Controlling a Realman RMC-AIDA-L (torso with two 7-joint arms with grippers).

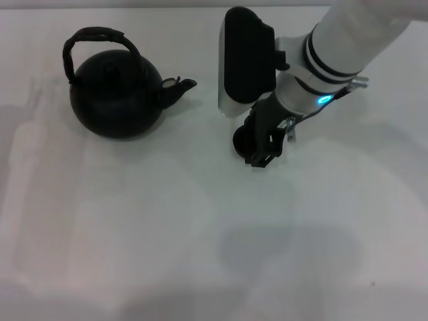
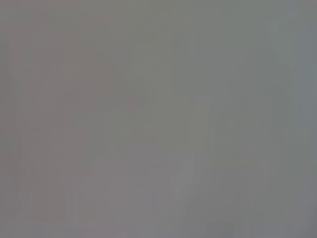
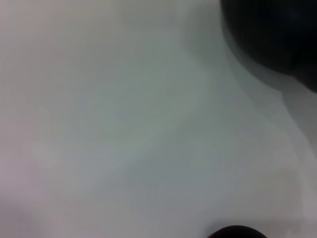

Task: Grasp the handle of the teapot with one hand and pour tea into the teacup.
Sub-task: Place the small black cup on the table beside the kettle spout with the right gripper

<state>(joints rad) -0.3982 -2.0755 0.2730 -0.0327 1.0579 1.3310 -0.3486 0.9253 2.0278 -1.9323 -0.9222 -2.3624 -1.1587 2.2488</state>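
The matte black teapot [image 1: 117, 93] stands on the white table at the far left in the head view, its spout [image 1: 179, 87] pointing toward the middle. Its dark arched handle [image 1: 97, 37] loops over the top, and nothing holds it. My right gripper [image 1: 262, 152] hangs low over the table to the right of the spout. The small dark teacup [image 1: 239, 140] shows partly at the gripper's side, touching or nearly touching it. In the right wrist view the teapot [image 3: 270, 34] is a dark mass at one corner, and a dark rim [image 3: 235, 232], perhaps the teacup, shows at the edge. My left gripper is out of view.
The white table [image 1: 167, 234] runs wide in front of the teapot and gripper. The right arm's white forearm [image 1: 348, 40] comes in from the far right. The left wrist view shows only a plain grey surface.
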